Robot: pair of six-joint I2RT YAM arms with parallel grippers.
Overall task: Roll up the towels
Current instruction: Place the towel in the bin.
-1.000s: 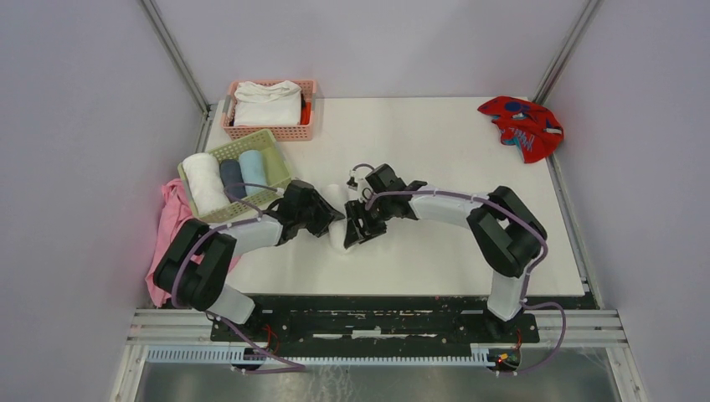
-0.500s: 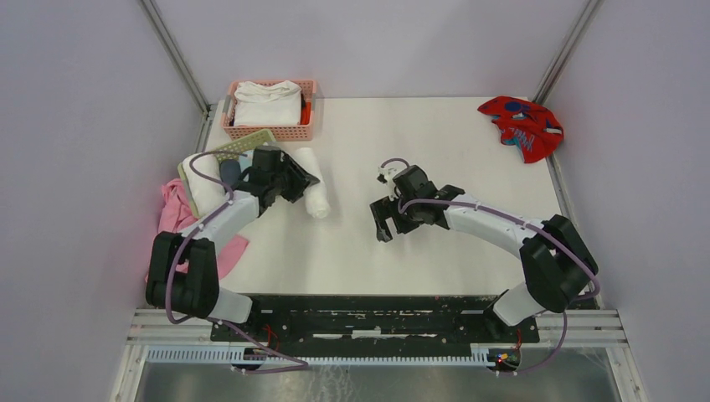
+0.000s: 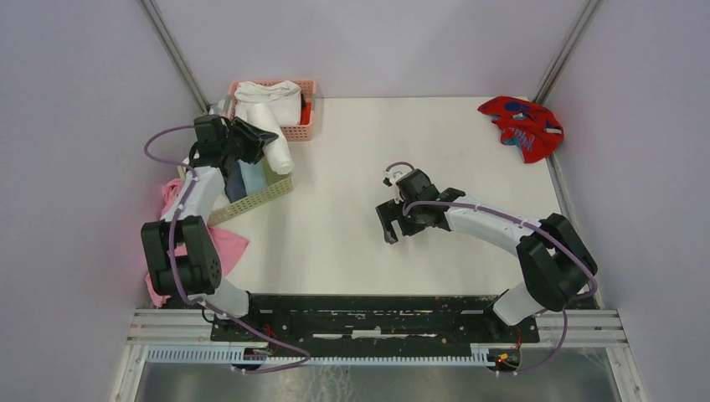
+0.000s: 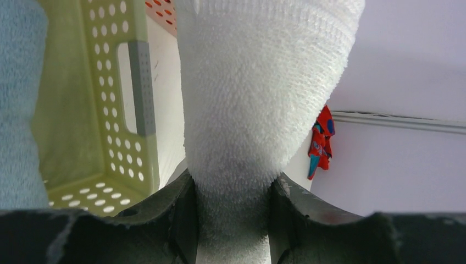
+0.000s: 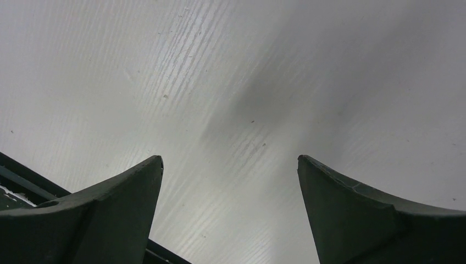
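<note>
A rolled white towel is pinched around its middle by the half-closed left hand and held just above the green basket, likely for laying in beside the blue roll. The right hand is spread wide, empty, over counter well right of the basket; farther right, the red towel lies unrolled.

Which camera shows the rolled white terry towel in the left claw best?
The top external view: it takes in nearly the whole rolled white terry towel, gripped around its middle by the left claw. The left wrist view shows only a close-up of the part pinched in the claw. The right wrist view shows none of it.
</note>
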